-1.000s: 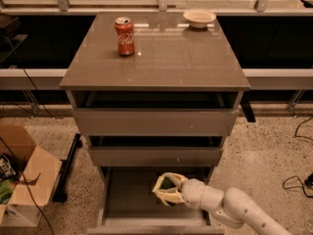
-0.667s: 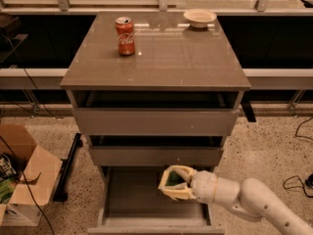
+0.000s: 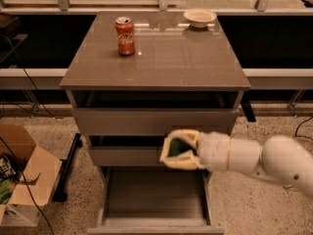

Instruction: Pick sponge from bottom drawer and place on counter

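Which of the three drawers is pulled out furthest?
The bottom drawer: its grey floor lies exposed, while the two above are barely cracked open. The gripper, shut on the sponge, hangs in front of the middle drawer.

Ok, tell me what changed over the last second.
The gripper, clamped on the sponge, rose out of the bottom drawer and now hangs before the middle drawer front, a little further right. The sponge was already held; nothing was let go. The can and bowl on the counter stayed put; the bottom drawer stayed open.
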Robot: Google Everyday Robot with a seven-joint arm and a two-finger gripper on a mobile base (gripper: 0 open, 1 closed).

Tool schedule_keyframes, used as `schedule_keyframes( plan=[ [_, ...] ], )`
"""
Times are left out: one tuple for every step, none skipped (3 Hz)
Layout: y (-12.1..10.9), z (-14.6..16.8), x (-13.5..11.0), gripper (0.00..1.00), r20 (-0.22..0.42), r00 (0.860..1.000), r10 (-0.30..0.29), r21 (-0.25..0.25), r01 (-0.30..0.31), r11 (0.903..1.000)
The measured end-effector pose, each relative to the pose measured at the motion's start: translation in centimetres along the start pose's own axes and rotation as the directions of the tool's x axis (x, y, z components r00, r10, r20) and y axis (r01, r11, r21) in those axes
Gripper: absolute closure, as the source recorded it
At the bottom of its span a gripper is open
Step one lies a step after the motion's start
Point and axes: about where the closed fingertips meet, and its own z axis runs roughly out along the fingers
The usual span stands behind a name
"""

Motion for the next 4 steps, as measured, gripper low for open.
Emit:
schedule_keyframes(
  plan=[
    [-4.4,-1.0,-9.0,1.0,-0.082,0.987,-0.14,0.024,0.142,0.9895],
    [-4.3,-0.9,-8.9,1.0,-0.082,0.987,-0.139,0.023,0.142,0.9896],
    [-5.6,-0.2,-10.7,1.0,-0.099,0.972,-0.214,0.013,0.216,0.9762],
    [-9.2,2.4,-14.9,1.0,-0.136,0.918,-0.373,-0.021,0.373,0.9274]
  ],
)
